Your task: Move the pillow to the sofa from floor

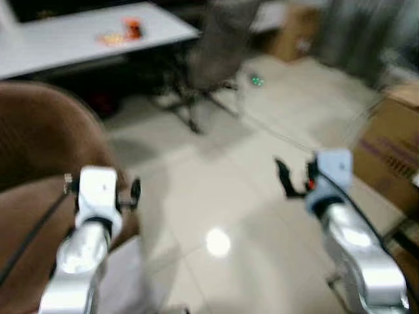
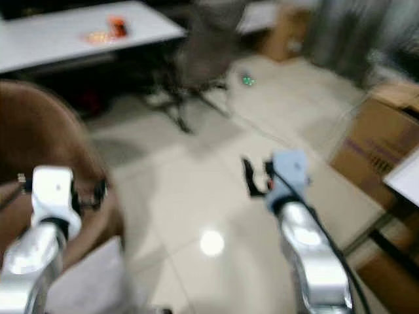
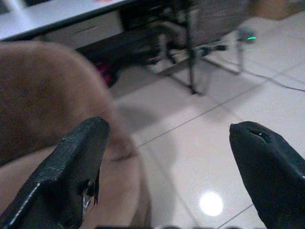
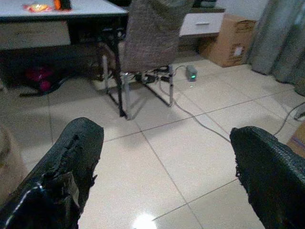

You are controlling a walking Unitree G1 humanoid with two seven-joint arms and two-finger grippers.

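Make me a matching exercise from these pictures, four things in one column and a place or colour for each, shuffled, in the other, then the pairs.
Things:
1. sofa
2. chair
3. cardboard box
4. white table

Descriptions:
A. on the robot's right, brown with printing
B. brown, by the left arm
C. bears small orange things
D. grey, on thin metal legs

Pairs: 1-B, 2-D, 3-A, 4-C

The brown sofa (image 1: pixel 39 150) fills the 9 o'clock side, its rounded plush arm bulging over the pale tiled floor. At 7 o'clock, against its base, lies a blurred whitish shape, possibly the pillow (image 1: pixel 127 278).
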